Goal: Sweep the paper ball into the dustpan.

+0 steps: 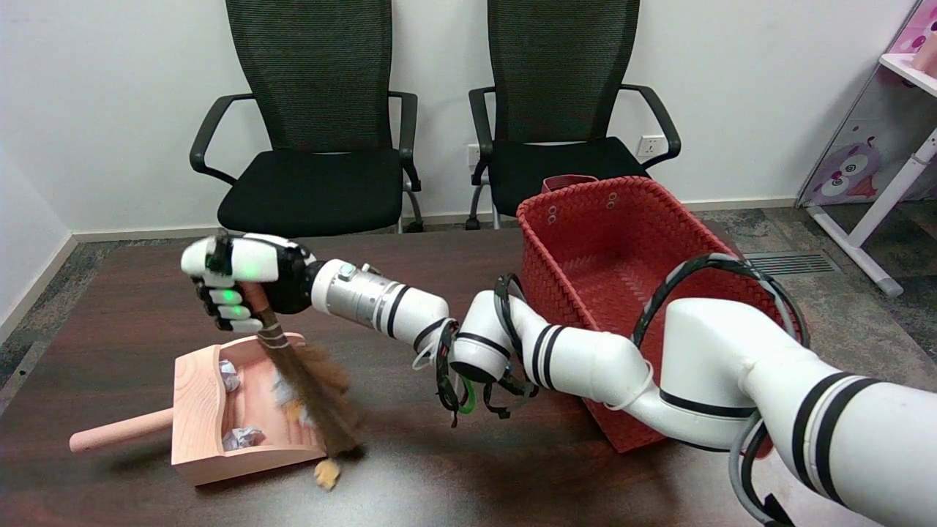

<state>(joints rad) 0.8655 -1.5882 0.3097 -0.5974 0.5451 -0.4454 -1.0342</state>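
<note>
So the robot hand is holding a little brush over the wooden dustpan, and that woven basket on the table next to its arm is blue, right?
Not quite: the woven basket is red, not blue, as the head view shows. The rest holds: the robot hand grips a little brush whose bristles hang over the wooden dustpan, and the basket stands on the table beside the arm.

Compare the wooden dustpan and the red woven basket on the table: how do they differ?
The wooden dustpan is pale, shallow and open-fronted; the red woven basket is deep and walled all round. The dustpan holds crumpled paper balls; no contents show in the basket. Both sit on the dark table.
</note>
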